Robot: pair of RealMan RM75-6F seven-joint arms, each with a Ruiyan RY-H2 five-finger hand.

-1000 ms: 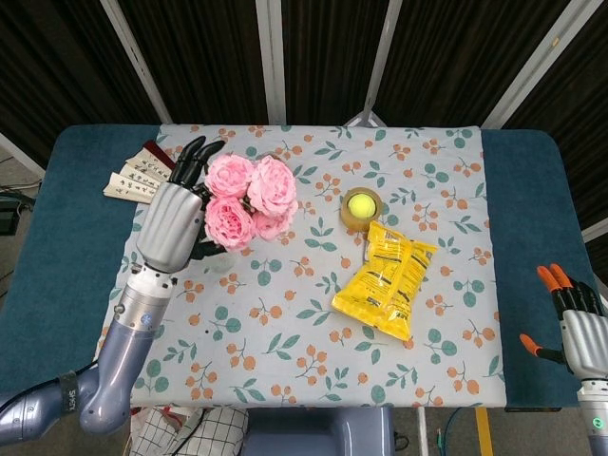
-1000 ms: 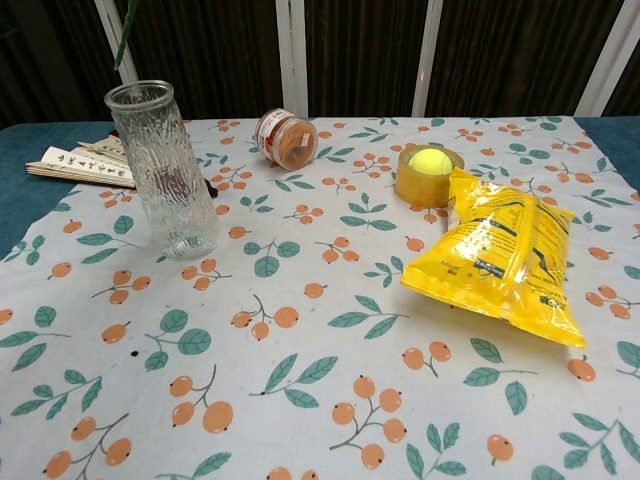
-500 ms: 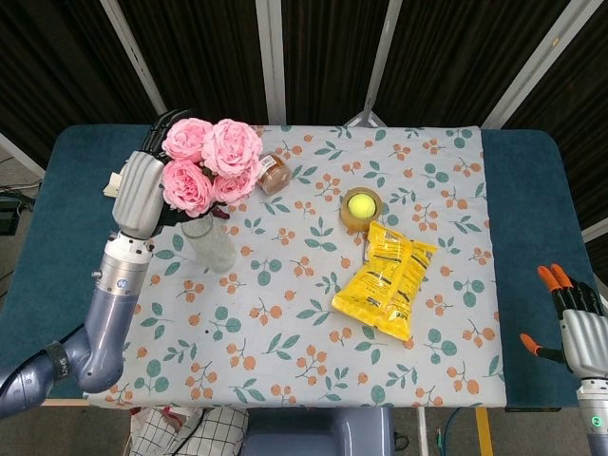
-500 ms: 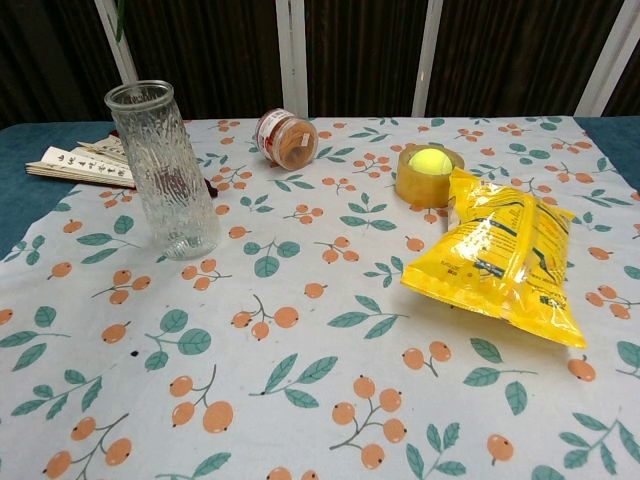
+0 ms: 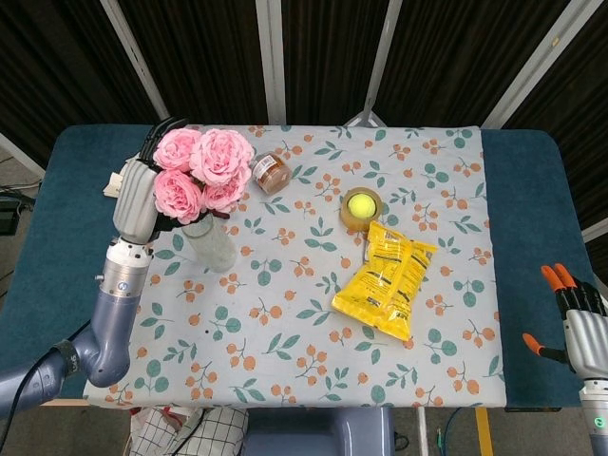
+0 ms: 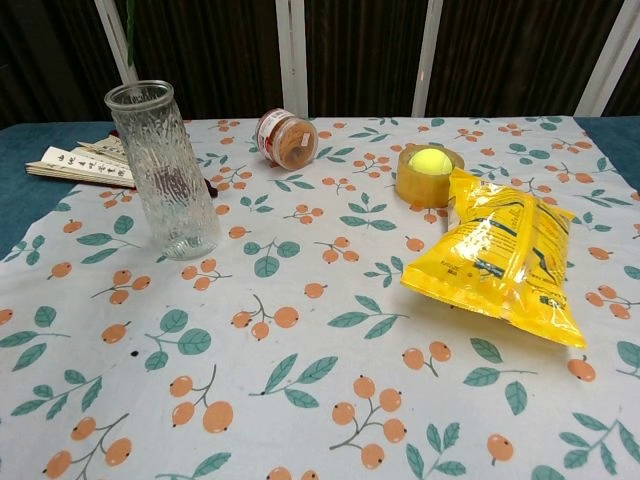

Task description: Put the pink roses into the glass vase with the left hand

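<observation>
My left hand [image 5: 137,197] grips a bunch of pink roses [image 5: 200,170] by the stems and holds the blooms above the glass vase [image 5: 215,245]. In the chest view the ribbed vase [image 6: 166,170] stands upright and empty at the left of the flowered cloth. A thin green stem [image 6: 128,32] shows above its mouth at the frame's top edge. The left hand itself is out of the chest view. My right hand [image 5: 579,327] hangs at the lower right, off the table, fingers apart and holding nothing.
A yellow snack bag [image 5: 385,280] lies right of centre. A tape roll with a tennis ball [image 5: 360,207] in it sits behind the bag. A small jar [image 6: 284,138] lies on its side behind the vase. A folded fan [image 6: 79,165] rests at the cloth's left edge.
My left hand has carried the roses back and to the left, over the vase. The right hand has stayed put.
</observation>
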